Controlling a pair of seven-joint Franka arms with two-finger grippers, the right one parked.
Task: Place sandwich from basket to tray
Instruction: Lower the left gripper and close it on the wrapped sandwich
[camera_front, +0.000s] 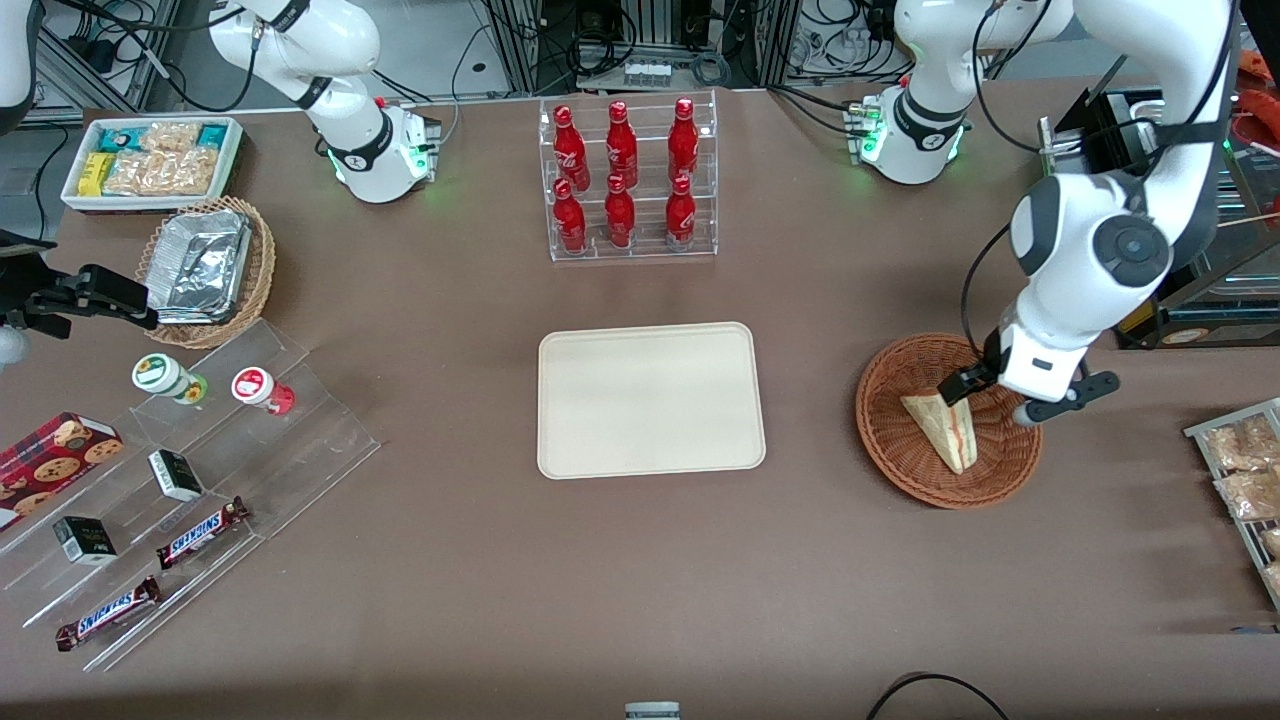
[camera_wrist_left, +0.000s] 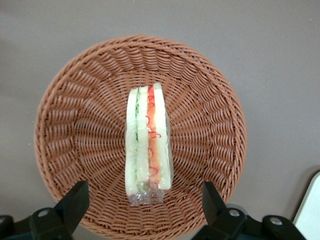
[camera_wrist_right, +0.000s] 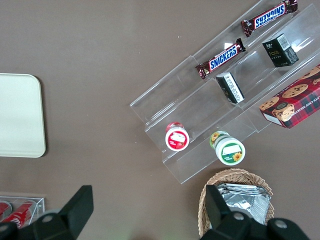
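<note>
The tray (camera_front: 650, 400) is seen flat on the brown tabletop (camera_front: 450, 560), midway along it and nearer the front camera than the rack of red bottles (camera_front: 628, 180). Nothing is carried on it.

Toward the working arm's end, the basket (camera_front: 890, 440) is set on the tabletop, well apart from the tray. The sandwich (camera_front: 945, 428) is found inside it, lying on the woven floor near the middle.

The hand (camera_front: 995, 398) is held above the basket, over the part farther from the front camera. Its fingers (camera_wrist_left: 75, 200) are spread wide, with a gap much broader than the sandwich's thickness. Nothing is gripped and nothing is touched; the sandwich is seen between and below the two fingertips in the wrist view.

The sandwich is noted as a triangular wedge in clear wrap, stood on edge with the cut face upward. Pale bread layers are seen side by side, a green stripe in one seam and red-orange filling in the next. The wrap is bunched at the end nearest the fingers.
</note>
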